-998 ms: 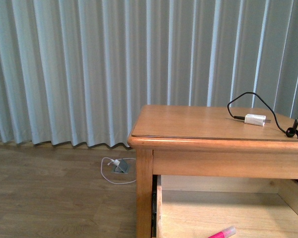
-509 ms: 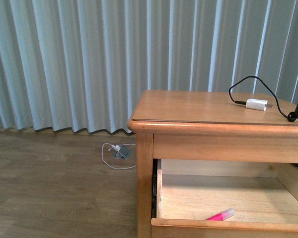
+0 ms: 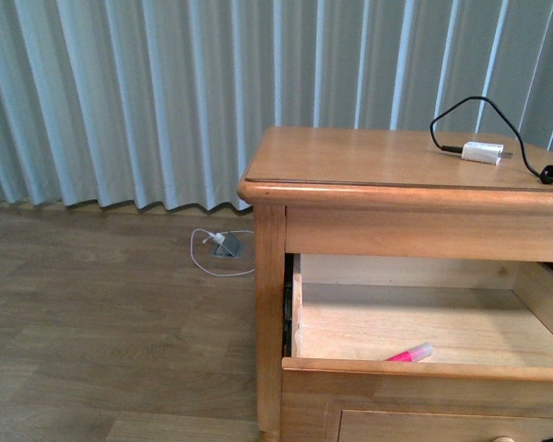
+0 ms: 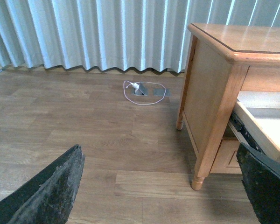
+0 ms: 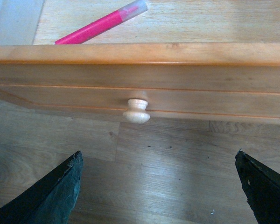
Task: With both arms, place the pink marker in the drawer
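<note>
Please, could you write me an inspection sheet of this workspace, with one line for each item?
Surface: dresser top, bare wood except for one charger and its cable.
Job's things: marker lies inside the open drawer, close to the front rim; knob is free.
Clutter: white charger on the dresser top, toward the right.
Claws: left claw open and empty, looking at the floor beside the dresser; right claw open and empty, facing the knob.
Cables: black cable arches up from the charger; white cable looped on the floor.
Surroundings: pale curtain, wood floor; grey floor outlet with a white plug.
</note>
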You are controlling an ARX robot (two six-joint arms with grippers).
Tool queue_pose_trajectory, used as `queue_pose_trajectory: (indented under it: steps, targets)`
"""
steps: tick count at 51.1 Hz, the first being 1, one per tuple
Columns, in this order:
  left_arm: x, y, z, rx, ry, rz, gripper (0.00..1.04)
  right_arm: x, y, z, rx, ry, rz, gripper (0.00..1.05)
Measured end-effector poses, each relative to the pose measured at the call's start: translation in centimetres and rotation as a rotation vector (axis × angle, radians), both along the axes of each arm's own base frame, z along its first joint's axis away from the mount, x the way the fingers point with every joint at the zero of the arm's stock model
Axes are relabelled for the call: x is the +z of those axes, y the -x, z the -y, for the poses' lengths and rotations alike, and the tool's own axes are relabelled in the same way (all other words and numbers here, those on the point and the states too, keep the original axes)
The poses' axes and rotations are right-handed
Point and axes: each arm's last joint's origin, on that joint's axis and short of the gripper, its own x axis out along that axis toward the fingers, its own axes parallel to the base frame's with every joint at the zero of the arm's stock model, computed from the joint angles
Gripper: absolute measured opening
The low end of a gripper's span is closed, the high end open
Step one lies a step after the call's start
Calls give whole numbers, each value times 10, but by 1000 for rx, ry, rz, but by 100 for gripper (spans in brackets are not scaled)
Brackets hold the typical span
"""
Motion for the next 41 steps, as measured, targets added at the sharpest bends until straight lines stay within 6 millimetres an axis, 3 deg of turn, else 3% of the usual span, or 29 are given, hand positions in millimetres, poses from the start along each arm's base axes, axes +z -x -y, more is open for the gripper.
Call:
queue_pose_trajectory:
  steps: [6,17,41]
  targets:
    - [0,0,0,0,0,0,99,-18,-29,-1,-37,-1,-15,96]
    - [0,0,0,0,0,0,99,-37,-57,-3,-91,17,22,96]
    - [0,0,0,0,0,0,99,-43,-140,-13,-176,35,256,96]
